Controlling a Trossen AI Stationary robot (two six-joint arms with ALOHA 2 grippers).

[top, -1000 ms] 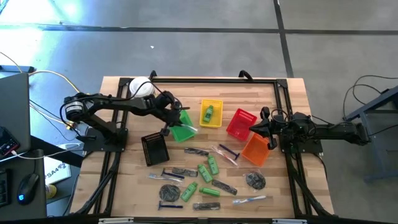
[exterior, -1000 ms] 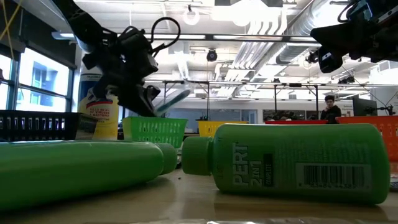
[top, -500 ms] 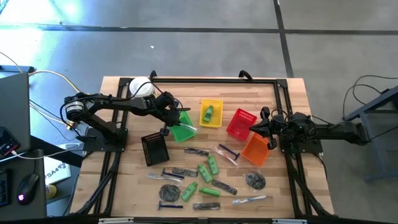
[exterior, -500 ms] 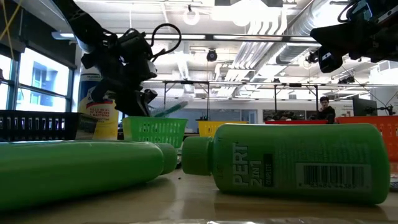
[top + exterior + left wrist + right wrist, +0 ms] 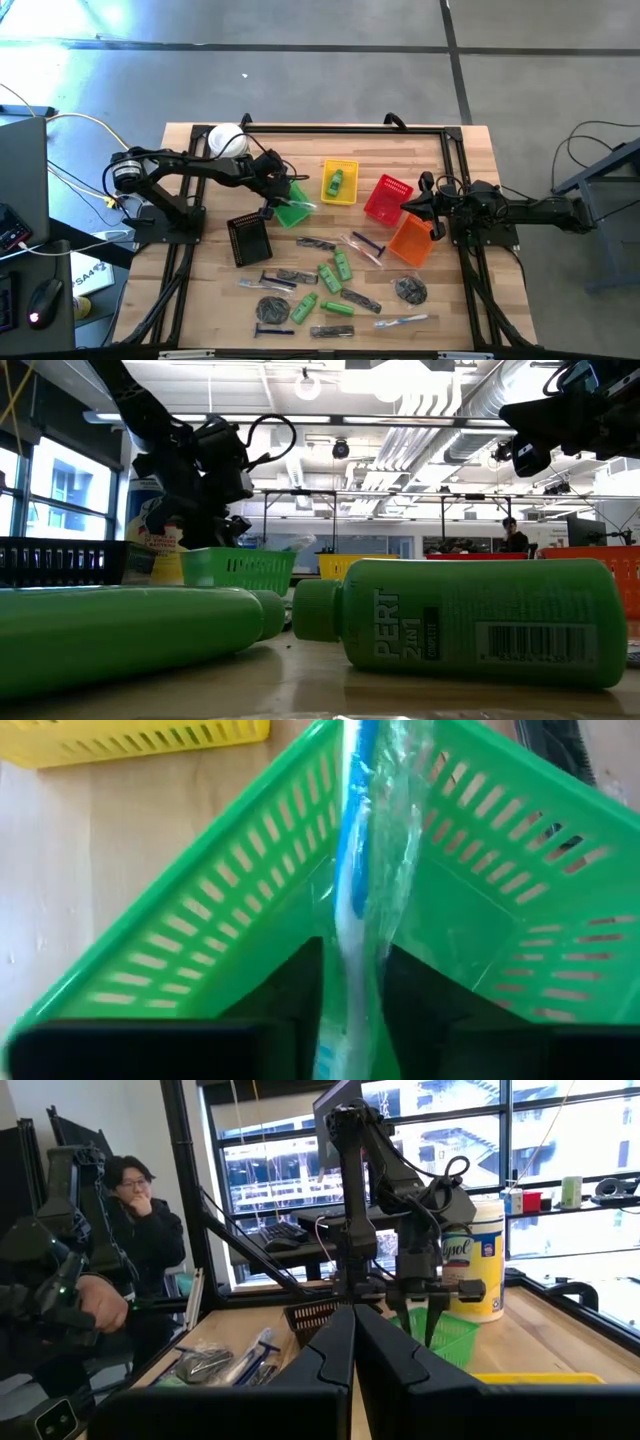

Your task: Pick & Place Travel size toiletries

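Directly under your left tool (image 5: 283,196), a clear-wrapped toothbrush (image 5: 357,870) with a blue and white handle lies in the green basket (image 5: 220,920). In the left wrist view its handle runs up between the two dark fingers (image 5: 290,985), and there is a small gap on each side, so the tool looks released, with the toothbrush resting on the basket and leaning on its rim. I judge this item as delivered.

Your right tool (image 5: 352,1355) is clenched on nothing and waits above the orange basket (image 5: 410,242), well apart from the left tool.

Farther from the left tool, toward the front edge of the counter (image 5: 470,150), the other toiletries wait: green bottles (image 5: 333,272), wrapped silvery pieces (image 5: 405,320), dark discs (image 5: 410,290) and razors (image 5: 272,329).

About handling: the toothbrush is light and stiff, but its wrapper is loose and slippery, so I think it can cling to a finger when you lift away. Rise straight and slowly. The green bottles look round and smooth and may roll; take one across the middle of its body, with the fingers at both long sides. The razors are thin and lie flat, so take them at the handle, not at the head. The discs are low on the counter and look hard to pinch.
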